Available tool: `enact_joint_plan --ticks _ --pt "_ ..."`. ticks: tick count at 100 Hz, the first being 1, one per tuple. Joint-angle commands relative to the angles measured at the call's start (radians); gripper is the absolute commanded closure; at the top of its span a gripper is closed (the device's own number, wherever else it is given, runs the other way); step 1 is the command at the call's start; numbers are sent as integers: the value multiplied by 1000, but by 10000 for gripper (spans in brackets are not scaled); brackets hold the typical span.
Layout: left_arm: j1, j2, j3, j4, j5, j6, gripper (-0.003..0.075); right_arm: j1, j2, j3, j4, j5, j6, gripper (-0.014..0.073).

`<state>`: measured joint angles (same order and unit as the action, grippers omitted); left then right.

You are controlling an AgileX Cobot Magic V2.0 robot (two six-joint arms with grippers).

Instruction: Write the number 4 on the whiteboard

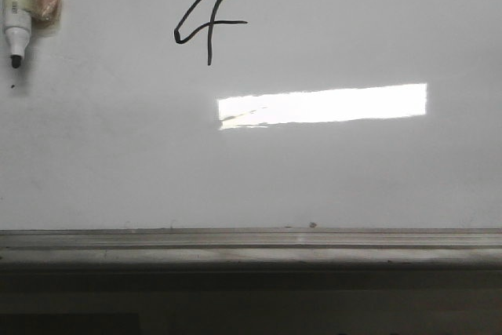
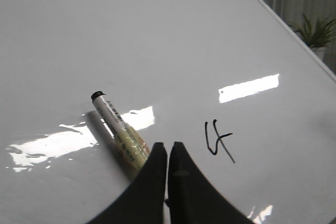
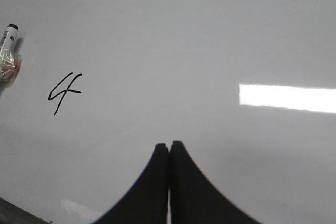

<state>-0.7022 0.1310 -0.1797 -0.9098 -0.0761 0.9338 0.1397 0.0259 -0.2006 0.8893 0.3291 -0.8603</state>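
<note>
The number 4 (image 1: 205, 27) is drawn in black on the whiteboard (image 1: 353, 178), upper left of middle in the front view. It also shows in the left wrist view (image 2: 218, 141) and the right wrist view (image 3: 65, 92). A white marker (image 1: 20, 13) with its black tip uncapped lies on the board left of the 4. My left gripper (image 2: 168, 146) is shut and empty above the board; the marker (image 2: 118, 129) lies just beside it, its tip end hidden behind one finger. My right gripper (image 3: 168, 145) is shut and empty over bare board, well right of the 4. Neither gripper shows in the front view.
A grey metal ledge (image 1: 251, 245) runs along the board's near edge. A bright rectangular light reflection (image 1: 321, 105) lies below and right of the 4. A potted plant (image 2: 315, 32) stands beyond the board's far edge. The marker also shows in the right wrist view (image 3: 8, 51).
</note>
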Motion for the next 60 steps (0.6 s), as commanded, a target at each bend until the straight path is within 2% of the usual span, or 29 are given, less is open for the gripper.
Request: enact_joint_plan --ticks 1,9,15,23,40,57,60 --pt "74 45 -13 315 -22 -276 741 -4 12 -22 22 -55 -5 658" --pt "182 56 2 508 -8 -491 741 -4 12 -22 22 -55 -5 658" --pt "257 56 19 626 -6 -590 741 -4 12 -22 22 -55 -5 658" --pt "366 43 45 713 -6 -685 741 -4 12 -22 22 -55 -5 658" --pt "510 -36 111 849 -6 -821 741 -4 12 -22 22 -55 -5 658" --pt "591 -136 206 880 -8 -851 741 -4 12 -22 22 -55 -5 658" --pt "605 -155 206 880 33 -856 741 -4 12 -22 22 -55 -5 658"
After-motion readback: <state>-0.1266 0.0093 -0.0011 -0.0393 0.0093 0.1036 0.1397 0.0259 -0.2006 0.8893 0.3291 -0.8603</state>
